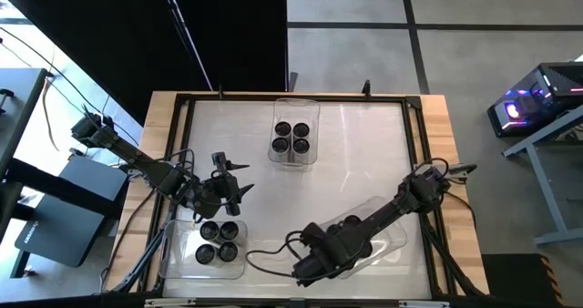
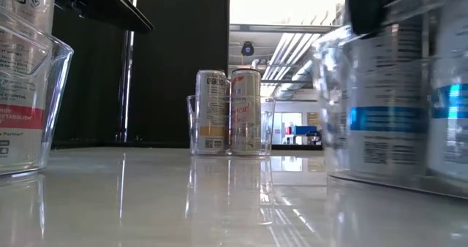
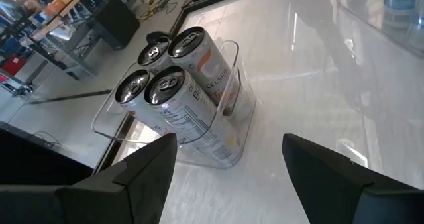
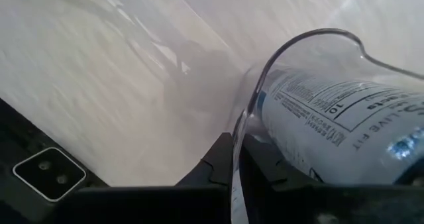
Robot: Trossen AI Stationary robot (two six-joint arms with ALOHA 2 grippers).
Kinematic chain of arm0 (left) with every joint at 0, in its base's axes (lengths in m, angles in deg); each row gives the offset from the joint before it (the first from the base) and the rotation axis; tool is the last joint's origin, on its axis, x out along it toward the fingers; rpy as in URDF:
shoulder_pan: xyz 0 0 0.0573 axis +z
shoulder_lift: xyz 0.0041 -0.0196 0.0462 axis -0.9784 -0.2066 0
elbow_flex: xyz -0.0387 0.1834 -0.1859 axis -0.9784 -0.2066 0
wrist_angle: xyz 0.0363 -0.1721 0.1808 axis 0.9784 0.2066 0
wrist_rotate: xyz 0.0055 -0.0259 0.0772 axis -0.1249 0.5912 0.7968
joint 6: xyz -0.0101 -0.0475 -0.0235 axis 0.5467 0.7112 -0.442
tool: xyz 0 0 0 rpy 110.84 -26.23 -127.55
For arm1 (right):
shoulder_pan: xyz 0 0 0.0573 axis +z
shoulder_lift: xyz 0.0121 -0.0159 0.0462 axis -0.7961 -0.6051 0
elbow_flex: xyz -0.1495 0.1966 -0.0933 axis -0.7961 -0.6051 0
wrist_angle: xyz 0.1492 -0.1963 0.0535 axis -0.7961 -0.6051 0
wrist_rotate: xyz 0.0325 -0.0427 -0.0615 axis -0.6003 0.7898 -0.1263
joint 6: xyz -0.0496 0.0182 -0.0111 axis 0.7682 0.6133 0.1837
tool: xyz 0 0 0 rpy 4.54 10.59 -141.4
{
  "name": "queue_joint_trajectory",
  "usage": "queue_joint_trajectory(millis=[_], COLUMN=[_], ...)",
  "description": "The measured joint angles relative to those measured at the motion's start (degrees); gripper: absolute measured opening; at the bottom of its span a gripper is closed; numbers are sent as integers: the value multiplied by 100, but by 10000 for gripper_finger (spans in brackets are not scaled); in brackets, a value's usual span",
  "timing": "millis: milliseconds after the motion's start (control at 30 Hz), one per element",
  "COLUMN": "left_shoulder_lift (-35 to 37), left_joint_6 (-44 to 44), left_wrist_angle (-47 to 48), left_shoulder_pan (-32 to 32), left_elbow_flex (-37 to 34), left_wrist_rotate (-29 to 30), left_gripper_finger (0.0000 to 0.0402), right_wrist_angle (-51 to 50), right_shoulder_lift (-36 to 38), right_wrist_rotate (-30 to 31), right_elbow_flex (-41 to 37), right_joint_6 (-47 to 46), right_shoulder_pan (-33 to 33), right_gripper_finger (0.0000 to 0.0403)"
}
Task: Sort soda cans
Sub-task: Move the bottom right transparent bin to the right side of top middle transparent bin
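Four soda cans (image 1: 291,135) stand upright in a clear bin at the table's far middle, also seen as soda cans (image 3: 172,85) in the left wrist view. Another four cans (image 1: 219,240) fill a clear bin near the left corner. My left gripper (image 1: 239,179) hovers open just beyond that bin, pointing toward the far bin; its fingers stand wide apart, left gripper (image 3: 228,164). My right gripper (image 1: 305,270) is at the left end of a third clear bin (image 1: 383,231) on the near right. That bin holds blue-labelled cans (image 4: 338,124), mostly hidden under the arm from above. My right gripper (image 4: 235,151) is shut on the end wall of the near-right clear bin (image 4: 233,128), just below its curved rim. One finger is inside the bin and one outside, with the single clear wall between them. The bin's bottom rests on the table (image 2: 395,181).
A dark frame (image 1: 182,103) runs round the white tabletop, with wooden edges outside it. The middle of the table between the three bins is bare white surface (image 1: 346,171). Cables trail along both near corners. Beyond the table there are benches and equipment.
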Motion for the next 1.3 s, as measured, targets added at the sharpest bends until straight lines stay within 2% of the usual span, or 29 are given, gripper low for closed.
queue_joint_trajectory(millis=[567, 1300], left_shoulder_lift=[0, 0], left_joint_6=[2, 107], left_wrist_angle=[-8, -9], left_shoulder_pan=[0, 2], left_elbow_flex=[0, 0], left_wrist_rotate=[-3, -5], left_gripper_finger=[268, 268], right_wrist_angle=[268, -884], right_shoulder_lift=[-5, 20], right_wrist_rotate=[272, 265], right_elbow_flex=[41, 53], right_joint_6=[1997, 3733], right_shoulder_pan=[-37, -40], right_gripper_finger=[5, 5])
